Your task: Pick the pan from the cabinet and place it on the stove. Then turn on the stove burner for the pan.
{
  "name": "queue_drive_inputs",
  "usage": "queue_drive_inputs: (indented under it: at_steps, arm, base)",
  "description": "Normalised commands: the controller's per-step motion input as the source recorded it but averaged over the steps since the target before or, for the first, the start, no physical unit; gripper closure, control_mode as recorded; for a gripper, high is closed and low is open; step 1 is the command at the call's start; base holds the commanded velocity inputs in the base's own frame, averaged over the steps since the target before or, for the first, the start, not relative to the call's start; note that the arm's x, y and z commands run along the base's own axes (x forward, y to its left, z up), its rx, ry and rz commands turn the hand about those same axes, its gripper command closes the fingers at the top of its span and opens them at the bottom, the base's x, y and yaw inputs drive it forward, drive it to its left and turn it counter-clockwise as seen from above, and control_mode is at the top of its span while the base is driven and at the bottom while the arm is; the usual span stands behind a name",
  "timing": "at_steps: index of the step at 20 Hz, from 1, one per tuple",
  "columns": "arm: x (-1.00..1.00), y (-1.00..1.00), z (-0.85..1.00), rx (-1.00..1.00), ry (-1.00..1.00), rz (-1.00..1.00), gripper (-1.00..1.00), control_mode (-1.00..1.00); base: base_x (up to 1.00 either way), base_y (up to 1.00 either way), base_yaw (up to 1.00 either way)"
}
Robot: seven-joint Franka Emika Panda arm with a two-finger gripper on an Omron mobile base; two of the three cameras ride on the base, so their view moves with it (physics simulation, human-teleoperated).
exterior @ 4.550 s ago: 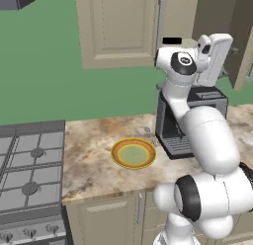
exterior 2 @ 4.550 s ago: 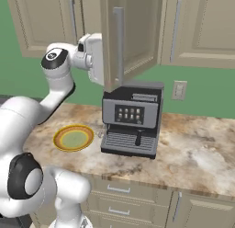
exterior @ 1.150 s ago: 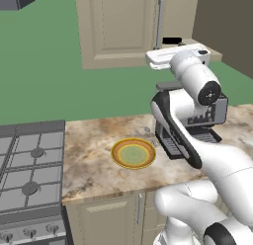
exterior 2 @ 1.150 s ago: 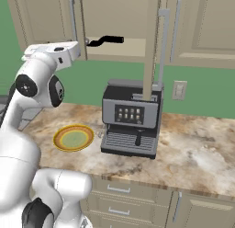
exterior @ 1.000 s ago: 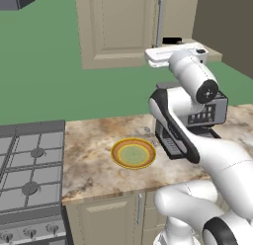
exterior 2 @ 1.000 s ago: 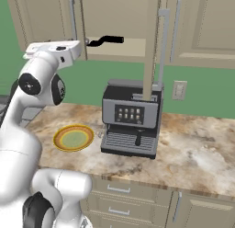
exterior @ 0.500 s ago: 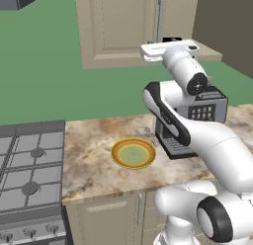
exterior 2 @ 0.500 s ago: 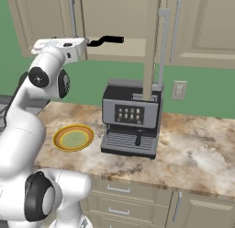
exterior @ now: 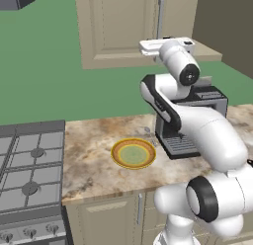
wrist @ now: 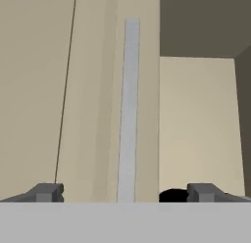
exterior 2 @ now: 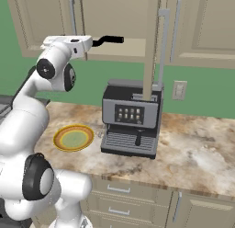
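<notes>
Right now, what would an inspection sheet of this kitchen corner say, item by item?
Surface: marbled counter, bare on the right side.
Job's things: pan handle pokes out of the open cabinet; stove unlit, no pan on it.
Clutter: plate; coffee machine.
Grippers: gripper open, level with the cabinet shelf, holding nothing.
Cables: nothing seen.
Surroundings: green wall, wall socket, lower drawers.

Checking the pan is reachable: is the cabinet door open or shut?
Open. In the right base view the cabinet door stands edge-on, and the pan handle pokes out of the exposed shelf.
</notes>
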Motion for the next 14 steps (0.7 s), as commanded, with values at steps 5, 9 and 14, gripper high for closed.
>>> queue_drive_inputs:
  at_steps: [5, 9, 14]
  arm:
    - [0.47, 0.00, -0.04, 0.03, 0.00, -0.02, -1.00, -1.00]
    - [0.17, 0.00, -0.11, 0.01, 0.00, 0.00, -1.00, -1.00]
    - [0.26, 0.00, -0.13, 0.01, 0.00, 0.00, 1.00, -1.00]
  base:
    - [0.00, 0.00, 0.00]
    - [0.00, 0.00, 0.00]
    - [0.00, 0.00, 0.00]
